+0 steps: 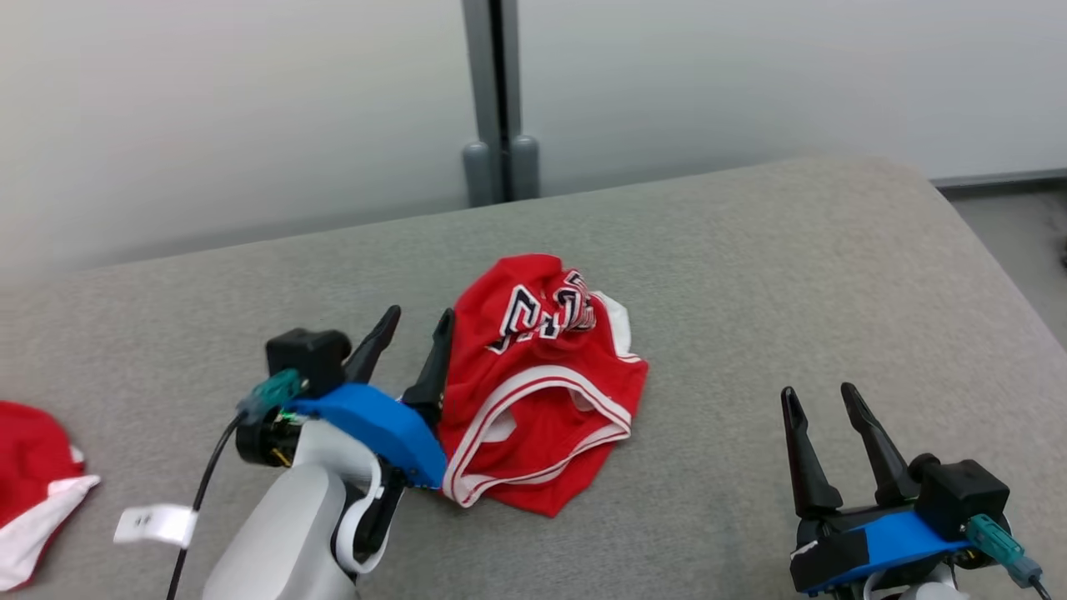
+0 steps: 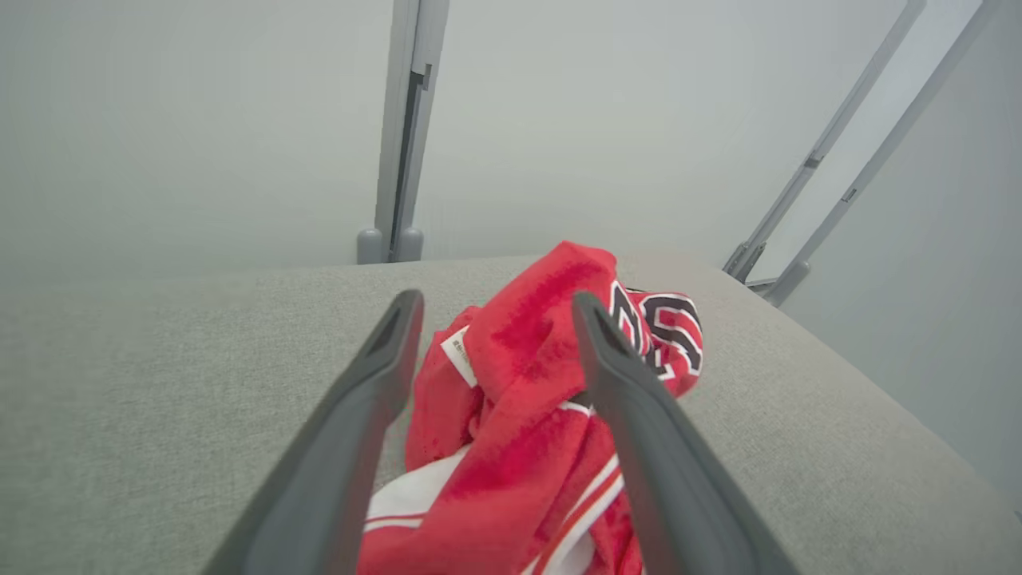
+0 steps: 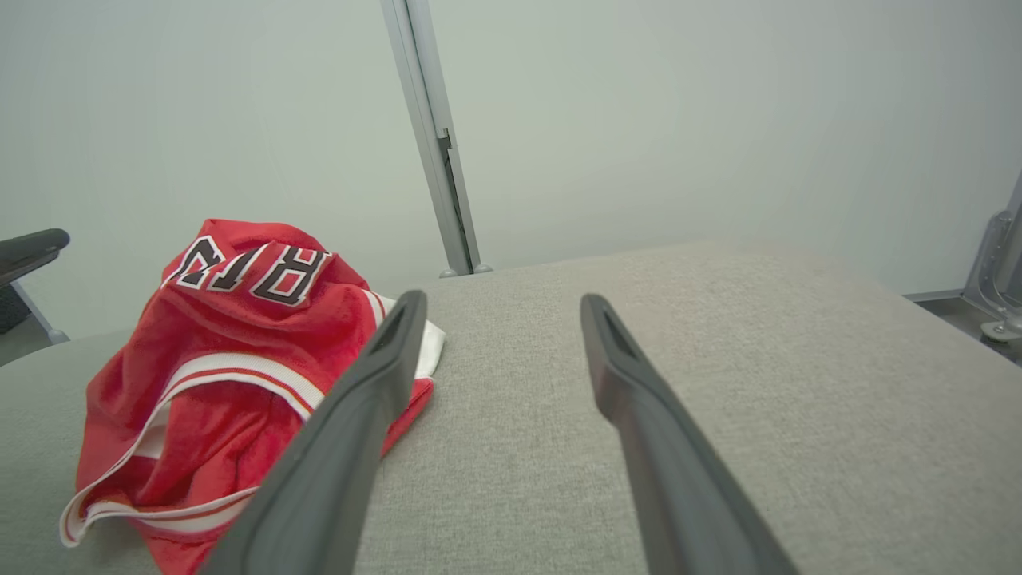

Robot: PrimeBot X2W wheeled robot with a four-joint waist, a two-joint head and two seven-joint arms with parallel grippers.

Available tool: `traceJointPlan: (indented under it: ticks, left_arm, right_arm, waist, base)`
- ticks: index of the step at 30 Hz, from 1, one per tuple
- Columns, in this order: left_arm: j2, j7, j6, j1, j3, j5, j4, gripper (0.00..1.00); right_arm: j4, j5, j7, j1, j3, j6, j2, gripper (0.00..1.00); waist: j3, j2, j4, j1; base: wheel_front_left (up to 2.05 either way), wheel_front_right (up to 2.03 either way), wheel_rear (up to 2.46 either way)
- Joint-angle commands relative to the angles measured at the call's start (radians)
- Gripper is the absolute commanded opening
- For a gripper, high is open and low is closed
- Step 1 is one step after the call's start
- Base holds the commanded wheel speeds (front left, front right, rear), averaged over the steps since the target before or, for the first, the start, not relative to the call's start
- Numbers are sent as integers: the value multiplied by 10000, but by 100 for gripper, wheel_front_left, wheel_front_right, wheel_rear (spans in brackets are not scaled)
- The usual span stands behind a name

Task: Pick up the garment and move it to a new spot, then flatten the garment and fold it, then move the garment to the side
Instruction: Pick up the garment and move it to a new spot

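Grey woven surface (image 1: 750, 275), wide and flat; pale wall (image 1: 208, 100) behind, split by a grey upright post (image 1: 498, 100).

Red garment (image 1: 542, 392) near mid-surface, crumpled in a loose heap. White-and-red striped trim looping across the near side; dark lettering (image 1: 550, 312) with white outline bunched on the far, raised part. Small white label on its left fold, seen from the left wrist view.

Just beside the garment's left edge, well above the surface: left end effector (image 1: 419, 317). Fingers spread wide, gripping nothing. Nearer finger (image 1: 435, 367) in the air, only overlapping the garment's edge in the head view. From the left wrist view, heap seen between and beyond the two spread fingers.

At lower right of the head view: right end effector (image 1: 819, 392), well apart from the garment, bare surface between. Fingers likewise spread, empty, pointing away from the robot.

Second red-and-white cloth (image 1: 33, 467) at the far left edge of the head view, partly cut off, well apart from the heap. White tag (image 1: 156, 525) on the dark cable beside the left forearm.
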Motion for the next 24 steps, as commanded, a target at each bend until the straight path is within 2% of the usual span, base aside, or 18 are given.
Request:
traceJointPlan:
  ticks: [1, 5, 9, 18, 24]
  left_arm:
    - [10, -283, 82, 233, 148, -78, -166, 100]
    - [203, -1350, 359, 942, 528, -37, -757, 100]
    - [435, -1909, 630, 1596, 844, 259, -1276, 100]
    - [665, -2098, 984, 2963, 1710, 1463, -2715, 100]
    - [863, -2103, 1152, 3541, 1943, 2029, -2479, 100]
  right_arm:
    - [-22, -95, -35, 107, -21, 1, -42, 100]
    - [-72, -151, 5, 235, -191, 1, -43, 100]
    - [-108, -238, 92, 291, -409, 1, -46, 100]
    - [-189, -270, 237, 451, -943, 1, -43, 100]
    - [-47, -254, 385, 496, -1177, 1, -43, 100]
  waist:
    - [52, 0, 216, 0]
    - [-55, 0, 808, 0]
    - [-156, 0, 1288, 0]
    - [-311, 0, 1837, 0]
    - [-367, 0, 1894, 0]
  base:
    - [0, 0, 0]
    - [0, 0, 0]
    - [0, 0, 0]
    - [0, 0, 0]
    - [0, 0, 0]
